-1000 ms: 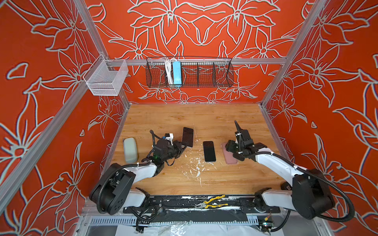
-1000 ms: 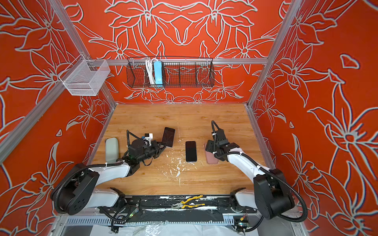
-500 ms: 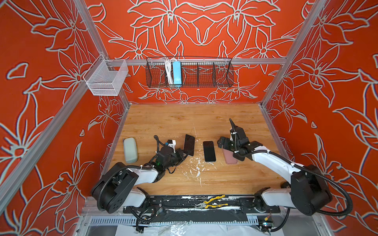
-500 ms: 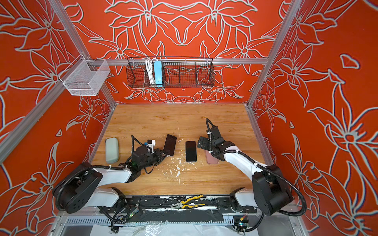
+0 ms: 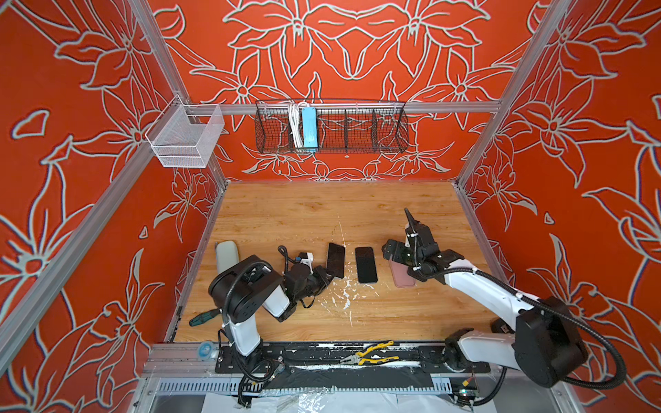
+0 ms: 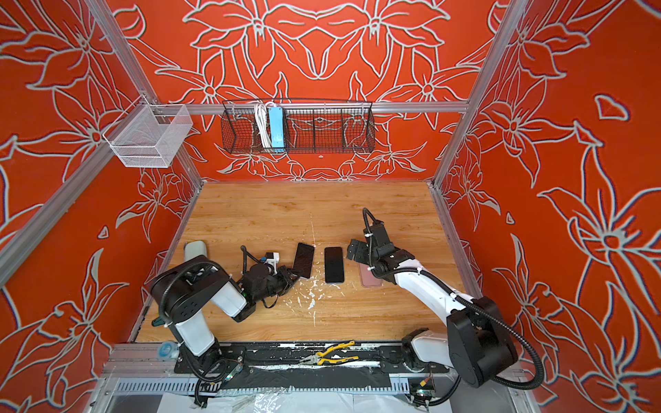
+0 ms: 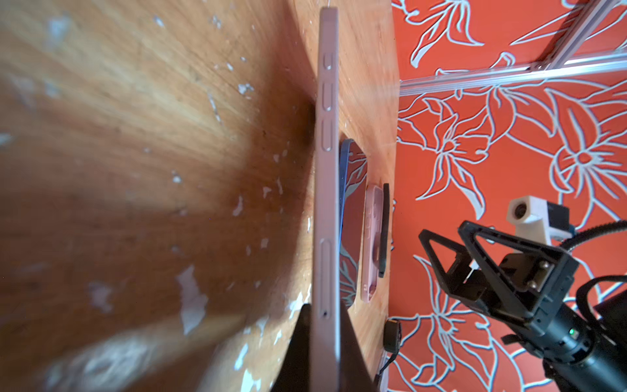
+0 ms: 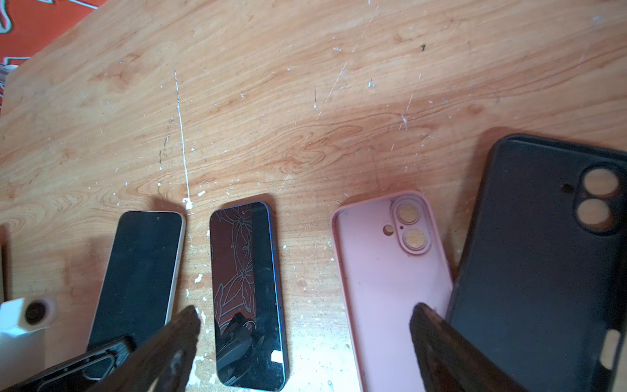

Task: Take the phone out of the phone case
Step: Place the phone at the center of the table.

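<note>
**Pink case empty; right free, left clamped on a second handset**

We read the extraction as done. The pink phone case lies open side up on the table with nothing in it, and wood shows through the camera cutouts. The blue-rimmed phone lies bare and screen up just beside it, not touching. A black case, also empty, sits on the pink one's other side. We can't tell whether their edges touch or overlap.

Right gripper: fingers wide apart, holding nothing, hovering above the strip between the blue-rimmed phone and the pink phone case.

Left gripper: fingers clamped on one end of the held phone. Its side is pale pink with raised button shapes. That could be a shell or a bare frame, and the right wrist view shows only a cream rim, so we can't tell. In a top view it sits tilted, just beside the blue-rimmed phone. We can't see whether its far end rests on the wood.

Next move, our call:
- If the held phone is cased, the left keeps the clamp and the right crosses over the blue-rimmed phone. It pinches a corner lip and peels the soft shell back without dragging the loose handset.
- If it is bare, the left lays it flat and lets go.
</note>
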Robot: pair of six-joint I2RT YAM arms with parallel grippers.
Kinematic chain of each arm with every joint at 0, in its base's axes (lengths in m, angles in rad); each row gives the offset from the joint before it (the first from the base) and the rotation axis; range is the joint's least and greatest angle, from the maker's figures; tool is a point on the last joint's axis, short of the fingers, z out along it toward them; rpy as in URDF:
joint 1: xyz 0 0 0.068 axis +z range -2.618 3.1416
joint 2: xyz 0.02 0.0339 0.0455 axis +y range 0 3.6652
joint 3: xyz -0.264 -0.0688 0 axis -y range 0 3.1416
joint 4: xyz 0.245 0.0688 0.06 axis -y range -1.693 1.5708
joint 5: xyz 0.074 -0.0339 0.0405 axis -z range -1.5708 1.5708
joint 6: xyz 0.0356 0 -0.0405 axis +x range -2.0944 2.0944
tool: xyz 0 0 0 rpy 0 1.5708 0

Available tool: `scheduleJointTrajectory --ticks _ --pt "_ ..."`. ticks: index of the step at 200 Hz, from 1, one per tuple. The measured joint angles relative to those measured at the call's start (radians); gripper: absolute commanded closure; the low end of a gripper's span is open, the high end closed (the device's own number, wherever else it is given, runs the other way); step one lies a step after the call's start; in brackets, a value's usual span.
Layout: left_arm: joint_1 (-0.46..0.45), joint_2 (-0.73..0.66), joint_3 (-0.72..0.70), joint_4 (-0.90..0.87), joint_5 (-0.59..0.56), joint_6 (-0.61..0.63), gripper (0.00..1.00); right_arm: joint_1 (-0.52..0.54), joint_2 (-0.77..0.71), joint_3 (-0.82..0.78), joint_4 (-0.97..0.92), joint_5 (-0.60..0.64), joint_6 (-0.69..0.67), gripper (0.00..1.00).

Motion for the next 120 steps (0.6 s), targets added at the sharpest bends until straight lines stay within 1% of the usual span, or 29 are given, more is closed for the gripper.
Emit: scheduleJointTrajectory --ticks 13,27,46,64,108,120 --pt "-0.012 0.019 0.0 0.032 -0.017 -0.012 0.96 0.0 -0.009 -0.002 -0.001 0.005 0.0 0.02" --pt "-0.026 0.029 0.0 0.05 -0.032 -0.021 0.91 0.0 -0.018 -0.005 -0.003 0.009 -0.002 0.02" --pt "-0.039 0.038 0.0 0.061 -0.053 -0.037 0.89 0.0 -0.023 -0.008 -0.005 0.021 -0.005 0.02" --pt "-0.046 0.047 0.0 0.067 -0.066 -0.053 0.82 0.0 -0.023 -0.011 -0.006 0.025 -0.007 0.02" --pt "-0.061 0.06 -0.002 0.075 -0.1 -0.095 0.71 0.0 -0.023 -0.012 -0.008 0.03 -0.012 0.02" --pt "-0.064 0.06 -0.005 0.077 -0.108 -0.103 0.71 0.0 -0.024 -0.013 -0.008 0.032 -0.013 0.02"
